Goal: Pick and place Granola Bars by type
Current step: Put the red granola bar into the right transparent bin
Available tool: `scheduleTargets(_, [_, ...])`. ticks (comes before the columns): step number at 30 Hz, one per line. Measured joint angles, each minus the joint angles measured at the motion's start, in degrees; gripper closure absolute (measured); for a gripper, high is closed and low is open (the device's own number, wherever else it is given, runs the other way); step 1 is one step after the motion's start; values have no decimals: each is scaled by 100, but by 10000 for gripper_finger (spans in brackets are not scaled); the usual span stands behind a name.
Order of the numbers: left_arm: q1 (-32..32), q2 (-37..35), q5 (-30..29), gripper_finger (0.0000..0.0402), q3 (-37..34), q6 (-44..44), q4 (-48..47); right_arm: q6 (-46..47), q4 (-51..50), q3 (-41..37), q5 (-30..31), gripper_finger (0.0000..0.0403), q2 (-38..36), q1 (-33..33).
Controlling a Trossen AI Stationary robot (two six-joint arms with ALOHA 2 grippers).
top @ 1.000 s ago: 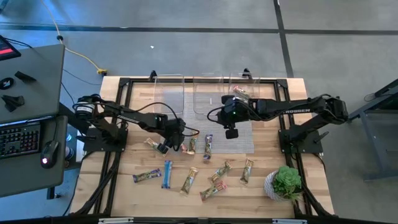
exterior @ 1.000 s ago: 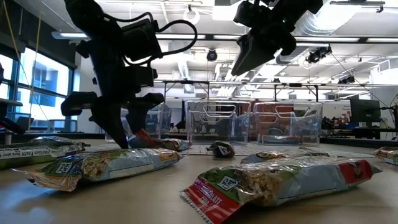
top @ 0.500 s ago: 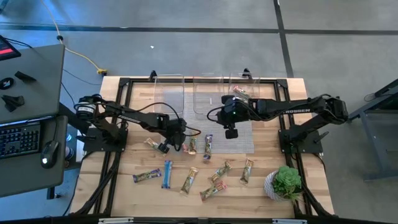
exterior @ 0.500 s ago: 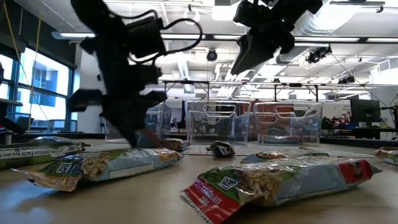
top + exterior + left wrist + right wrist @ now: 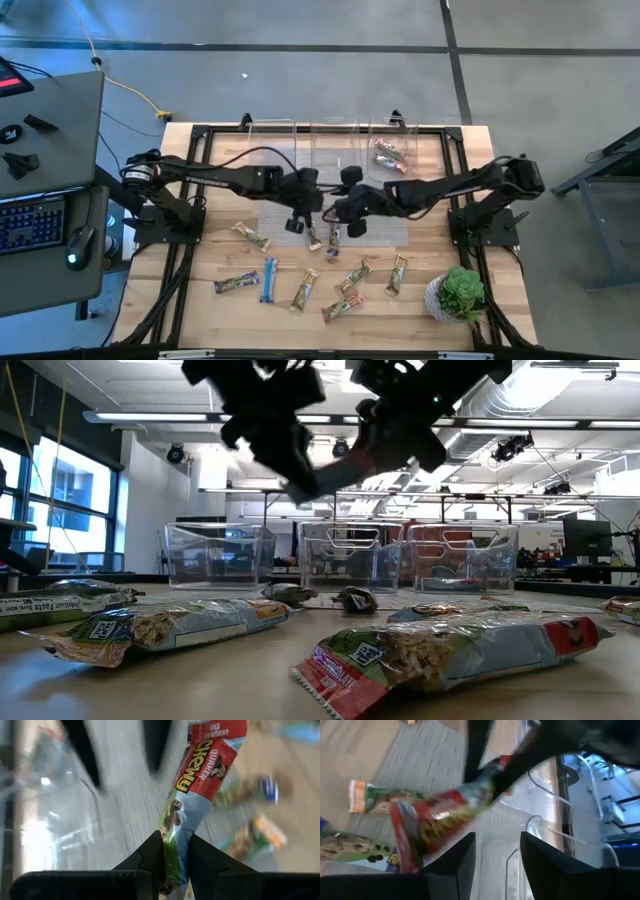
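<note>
**Red Chewy bar lifted, on its way to a bin**

The red Quaker Chewy bar (image 5: 200, 785) hangs from the left hand (image 5: 175, 855), whose two fingers are pinched on the bar's body; the rest of the bar dangles free above the grey mat (image 5: 385, 222) at mid-counter. The right wrist view shows the same bar (image 5: 445, 817) from the other side, slanting in the air over the mat. So the step in hand is the carry: one bar is picked and not yet placed.

The next move, as I judge it, calls for passing the bar to the open right hand, then letting go once that hand has closed on it. The bar is held by its body, with the longer end free.

The other granola bars (image 5: 305, 288) lie scattered on the near half of the counter, a few just beside the mat.

The left arm reaches far across to the middle. The right hand (image 5: 497, 865) hovers close by, fingers spread and holding nothing, just beside the left hand, so the two crowd each other.
</note>
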Motion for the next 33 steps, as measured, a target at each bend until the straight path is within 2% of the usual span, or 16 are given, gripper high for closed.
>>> scheduleTargets(5, [-7, -1, -54, 333, 145, -329, -64, -118, -44, 0, 132, 265, 19, 200])
scheduleTargets(13, [0, -1, -246, 332, 148, -688, -605, -136, -140, 0, 953, 265, 8, 474])
scheduleTargets(15, [0, -1, -271, 332, 150, -847, -677, -136, -190, 0, 923, 265, 8, 505])
scheduleTargets(21, [-2, -1, -705, 332, 157, -944, -590, 140, -188, 0, 187, 265, 6, 538])
scheduleTargets(27, [0, -1, -766, 332, 157, -950, -465, 549, -78, 0, 206, 265, 4, 529])
scheduleTargets(33, [-2, -1, -524, 332, 150, -1078, -24, 518, 79, 0, 348, 265, -6, 518])
